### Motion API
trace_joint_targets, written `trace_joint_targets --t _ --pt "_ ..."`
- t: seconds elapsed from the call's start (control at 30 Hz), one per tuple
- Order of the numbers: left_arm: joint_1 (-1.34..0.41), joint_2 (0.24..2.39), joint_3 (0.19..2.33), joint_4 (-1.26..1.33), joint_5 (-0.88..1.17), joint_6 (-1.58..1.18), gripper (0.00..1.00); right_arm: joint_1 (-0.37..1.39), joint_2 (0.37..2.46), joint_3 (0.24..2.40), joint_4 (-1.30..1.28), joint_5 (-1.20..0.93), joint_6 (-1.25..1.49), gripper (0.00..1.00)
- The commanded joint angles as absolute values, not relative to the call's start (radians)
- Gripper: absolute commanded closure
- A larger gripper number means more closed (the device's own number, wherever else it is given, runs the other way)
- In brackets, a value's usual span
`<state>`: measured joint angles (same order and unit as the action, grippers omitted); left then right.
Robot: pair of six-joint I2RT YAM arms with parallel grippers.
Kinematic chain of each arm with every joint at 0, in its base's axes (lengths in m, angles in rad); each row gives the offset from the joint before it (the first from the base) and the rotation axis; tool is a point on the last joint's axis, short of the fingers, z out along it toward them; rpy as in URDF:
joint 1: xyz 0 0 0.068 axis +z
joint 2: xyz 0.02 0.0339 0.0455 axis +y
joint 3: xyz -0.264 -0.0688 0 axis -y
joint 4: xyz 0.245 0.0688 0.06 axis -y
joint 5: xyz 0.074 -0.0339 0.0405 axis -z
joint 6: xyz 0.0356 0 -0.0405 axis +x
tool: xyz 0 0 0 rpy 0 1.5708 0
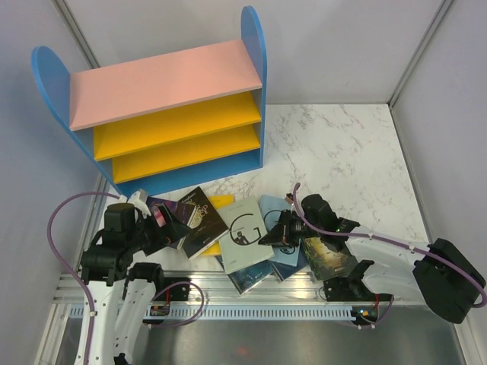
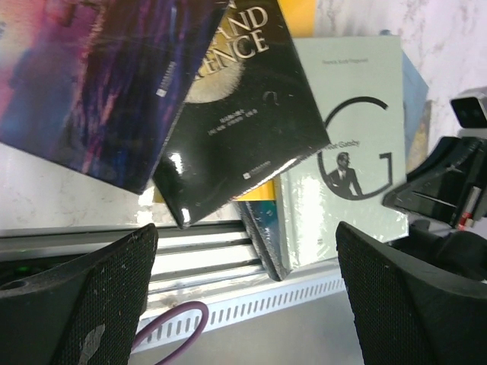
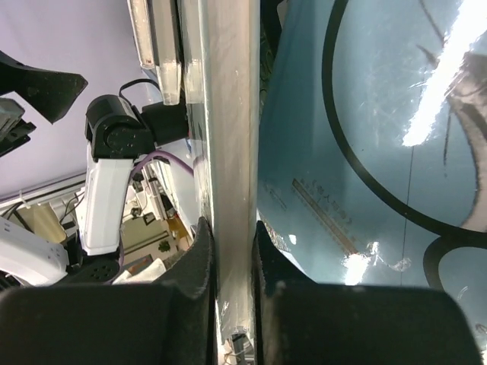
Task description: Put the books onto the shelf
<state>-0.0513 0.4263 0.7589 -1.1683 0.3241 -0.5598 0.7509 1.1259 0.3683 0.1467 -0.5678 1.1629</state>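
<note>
Because the pale grey "G" book (image 1: pixel 245 228) is pinched only at its thin edge by the right gripper (image 3: pixel 233 236), whose fingers are seen pressed narrow against both faces, a slip or a swing is judged the chief risk once it is lifted: the cover is glossy and the hold is far from the book's middle. The book is laid in a loose, overlapping pile near the front of the tabletop (image 1: pixel 342 152), with a black-and-gold book (image 1: pixel 202 220) just beside it and a yellow book (image 1: pixel 221 201) showing between them. These could be dragged along or tipped over the slotted metal rail (image 1: pixel 251 300) at the near edge, over which some corners are already hung. The left gripper (image 2: pixel 245 251) is held well above the left end of the pile with fingers wide and nothing between them, so a knock against the right arm could be caused there. The shelf (image 1: pixel 167 84) is stood just behind the books at the back left, and no book is seen on it. The tabletop is smooth, white and marble-patterned, and is enclosed by plain pale walls with metal corner posts.
</note>
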Motion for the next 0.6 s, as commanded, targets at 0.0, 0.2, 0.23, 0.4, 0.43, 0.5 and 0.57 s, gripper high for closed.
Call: trace_joint_targets --t 0.0,0.2,0.23,0.4,0.43,0.5,0.57 --pt "-0.049 0.423 0.784 -1.109 0.465 -0.572 0.0 0.752 1.117 0.387 0.083 -0.491 1.154 1.0" --pt "-0.049 0.442 0.827 -1.086 0.52 -0.561 0.0 0.73 1.026 0.488 -0.127 -0.401 1.077 1.0" --pt "-0.049 0.448 0.834 -1.086 0.52 -0.558 0.0 0.703 1.002 0.508 -0.173 -0.397 1.065 1.0" --pt "-0.049 0.466 0.85 -1.086 0.517 -0.537 0.0 0.585 0.947 0.567 -0.29 -0.42 1.031 1.0" --pt "-0.049 0.469 0.854 -1.085 0.518 -0.535 0.0 0.566 0.934 0.593 -0.305 -0.426 1.025 1.0" --pt "-0.049 0.472 0.857 -1.085 0.517 -0.534 0.0 0.517 0.934 0.615 -0.324 -0.439 1.012 1.0" --pt "-0.049 0.474 0.853 -1.081 0.515 -0.532 0.0 0.493 0.965 0.655 -0.324 -0.457 1.005 1.0"
